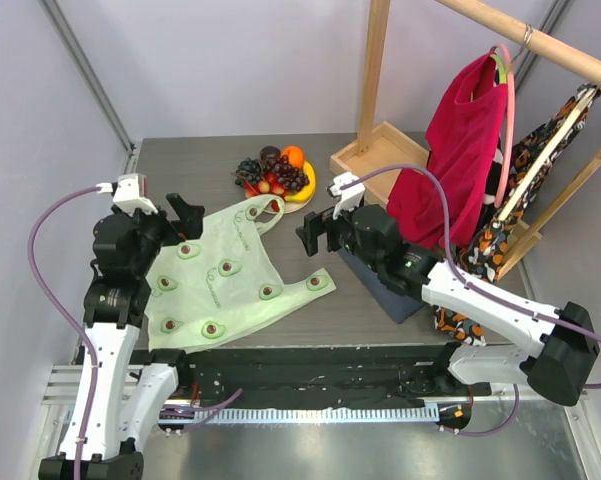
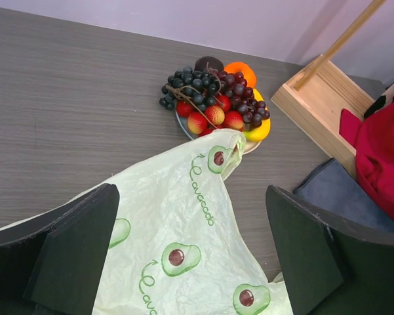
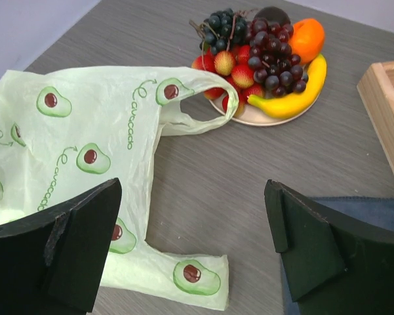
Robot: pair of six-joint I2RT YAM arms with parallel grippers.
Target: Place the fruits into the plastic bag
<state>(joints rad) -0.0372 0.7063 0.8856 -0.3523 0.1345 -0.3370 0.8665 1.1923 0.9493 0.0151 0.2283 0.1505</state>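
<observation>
We log bright, even, diffuse light in all three views. Shadows lie soft and faint under the fruits. The table reads matte and evenly lit. Top view is crisp. Wrist views are sharp farther out, with the near black fingers showing little detail.

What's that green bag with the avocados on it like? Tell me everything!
The bag is thin, pale green, see-through plastic, printed with avocado halves and the word avocado. It lies flat and wrinkled on the grey table, empty as far as shows. It has two handle loops: one reaches the rim of the plate, and the other lies flat nearer the arms.
</observation>
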